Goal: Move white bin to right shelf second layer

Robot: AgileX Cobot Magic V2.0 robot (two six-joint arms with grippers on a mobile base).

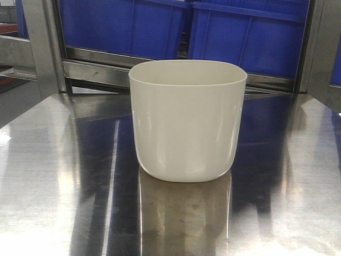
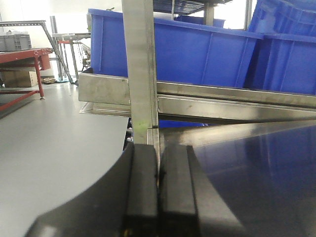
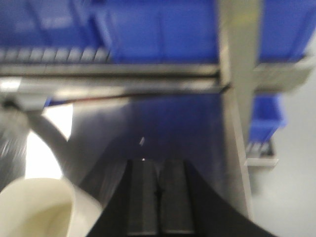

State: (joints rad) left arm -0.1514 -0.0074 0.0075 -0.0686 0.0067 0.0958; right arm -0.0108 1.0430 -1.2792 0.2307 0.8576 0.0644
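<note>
The white bin [image 1: 187, 120] stands upright and empty on the mirror-like steel table [image 1: 48, 176], in the middle of the front view. Its rim also shows, blurred, at the lower left of the right wrist view as the white bin [image 3: 34, 207]. My right gripper [image 3: 158, 165] is shut with nothing in it, just right of that rim and not touching it. My left gripper [image 2: 158, 150] is shut and empty at the table's left edge, facing a steel upright [image 2: 140, 69]. A rack level with rollers [image 3: 49, 54] runs behind the table; I cannot tell which level is the right shelf second layer.
Large blue crates [image 1: 245, 37] fill the rack level behind the table, above a steel front rail [image 1: 96, 72]. A second upright [image 3: 237, 74] stands at the right, with another blue crate [image 3: 264, 121] beyond it. Grey floor [image 2: 49, 143] lies left of the table.
</note>
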